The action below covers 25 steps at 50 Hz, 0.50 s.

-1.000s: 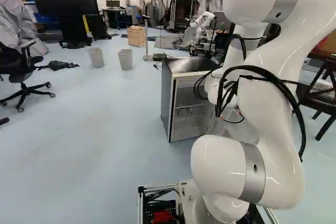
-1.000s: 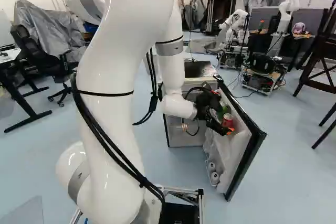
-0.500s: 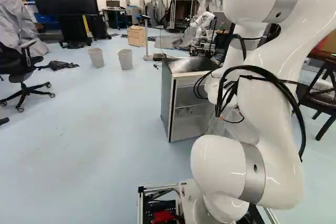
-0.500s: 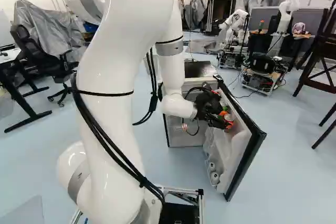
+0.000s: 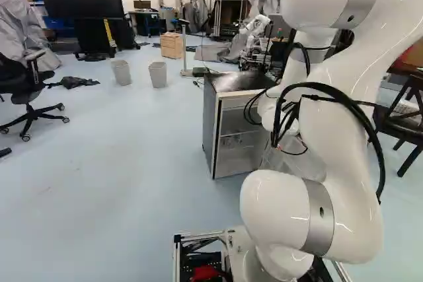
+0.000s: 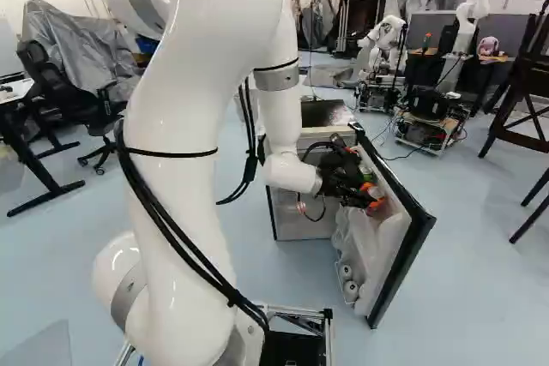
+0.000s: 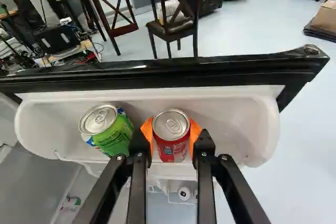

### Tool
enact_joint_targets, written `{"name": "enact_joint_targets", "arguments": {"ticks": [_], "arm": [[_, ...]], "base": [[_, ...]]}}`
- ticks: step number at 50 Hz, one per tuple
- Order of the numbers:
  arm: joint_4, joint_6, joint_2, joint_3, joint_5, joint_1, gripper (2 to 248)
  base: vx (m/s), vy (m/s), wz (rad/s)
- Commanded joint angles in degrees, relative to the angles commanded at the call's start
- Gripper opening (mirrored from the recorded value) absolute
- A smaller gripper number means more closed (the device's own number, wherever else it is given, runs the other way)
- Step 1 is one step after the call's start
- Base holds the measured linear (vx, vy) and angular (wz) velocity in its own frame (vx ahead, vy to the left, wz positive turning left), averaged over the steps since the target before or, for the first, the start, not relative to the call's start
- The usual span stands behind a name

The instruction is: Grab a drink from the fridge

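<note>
In the right base view my gripper (image 6: 375, 198) reaches into the top shelf of the open fridge door (image 6: 403, 250). The wrist view shows the gripper (image 7: 171, 136) shut on a red can (image 7: 170, 139), an orange pad against each side of it. The can stands upright in the white door shelf (image 7: 236, 124). Beside it in the same shelf a green can (image 7: 111, 132) leans slightly. The fridge body (image 5: 234, 130) stands ahead of the base; the arm covers part of it.
More cans (image 6: 348, 282) lie in the lower door shelf. Past the door's black edge (image 7: 157, 72) stand dark wooden chairs (image 7: 176, 24). Another robot (image 6: 386, 40) is behind the fridge. Two grey bins (image 5: 157, 74) and an office chair (image 5: 30, 90) are on the floor.
The gripper's fingers have closed from both sides onto the red can in the door shelf. The base has not moved, and the arm looks nearly the same.
</note>
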Motion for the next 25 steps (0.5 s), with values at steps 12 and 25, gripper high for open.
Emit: {"name": "enact_joint_targets", "arguments": {"ticks": [12, 25], "arm": [[0.0, 0.0, 1.9, 1.7, 0.0, 0.9, 90], [0.0, 0.0, 4.5, 5.3, 0.0, 2.6, 90]], "base": [[0.0, 0.0, 0.0], [0.0, 0.0, 0.0]]}}
